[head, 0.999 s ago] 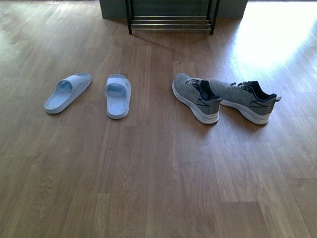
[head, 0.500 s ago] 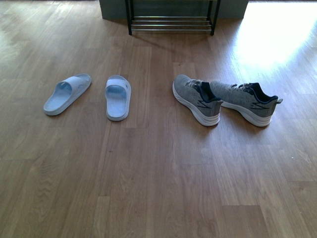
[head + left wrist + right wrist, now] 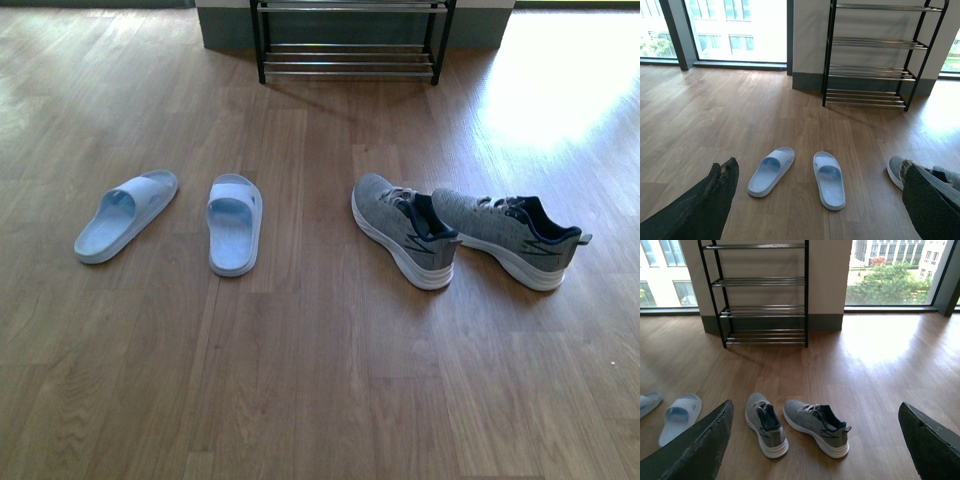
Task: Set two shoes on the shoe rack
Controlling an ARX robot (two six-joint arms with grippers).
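The grey sneakers (image 3: 405,230) stand side by side on the floor (image 3: 320,380), toes toward 11 o'clock. The pale blue slides (image 3: 235,223) lie at their 9 o'clock, and the shoe rack (image 3: 348,45) is well apart at 12. The left fingers (image 3: 705,207) and right fingers (image 3: 695,450) are spread wide, holding nothing.

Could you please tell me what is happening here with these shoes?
Nothing is being handled yet. The grey sneakers and the pale blue slides all lie on the wooden floor, and the shoe rack beyond them holds no shoes. The left tool and right tool are both open and empty, facing the footwear.
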